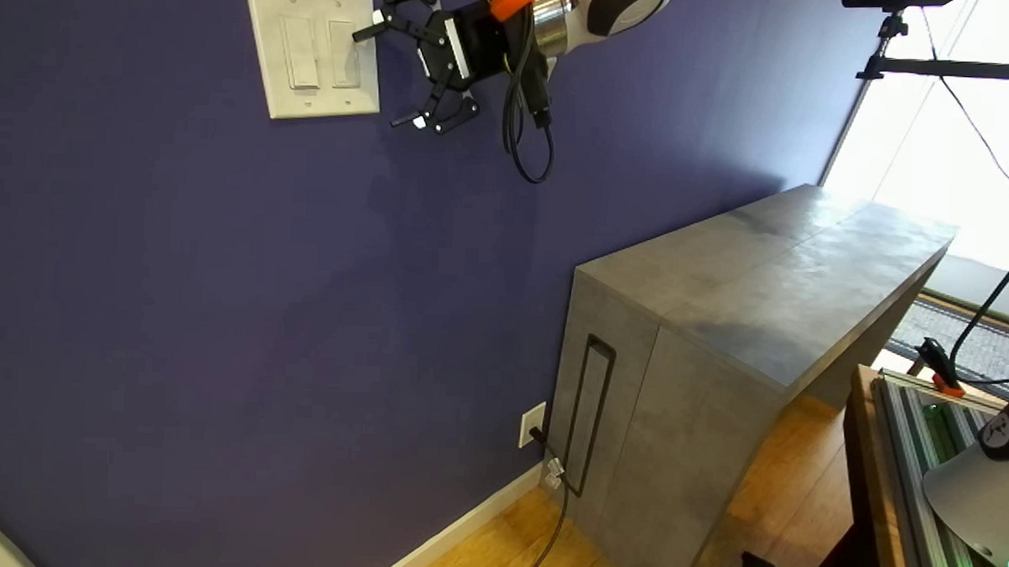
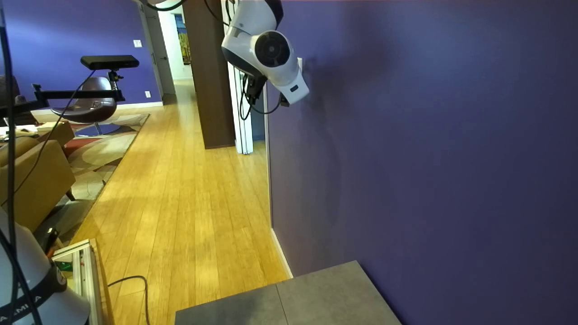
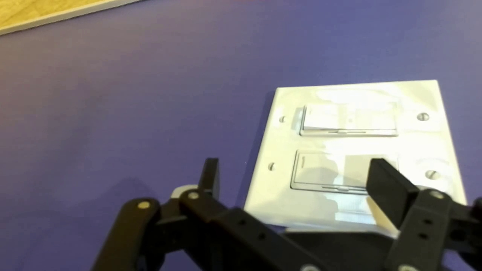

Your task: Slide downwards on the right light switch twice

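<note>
White right light switch (image 1: 345, 66), in wall plate (image 1: 323, 59); black claw (image 1: 376, 79), spread wide, one fingertip (image 1: 367, 34) by switch's upper part, contact unclear.

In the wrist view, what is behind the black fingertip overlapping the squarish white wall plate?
Around the black fingertip, the white wall plate and its narrow white right switch show; one switch corner and some plate surface are hidden.

The switch plate (image 3: 350, 143) and its right switch (image 3: 320, 167) look like smooth, glossy plastic, the gripper (image 1: 376, 79) matt; the floor (image 2: 180, 203) is shiny wood, the wall (image 1: 261, 292) smooth.
</note>
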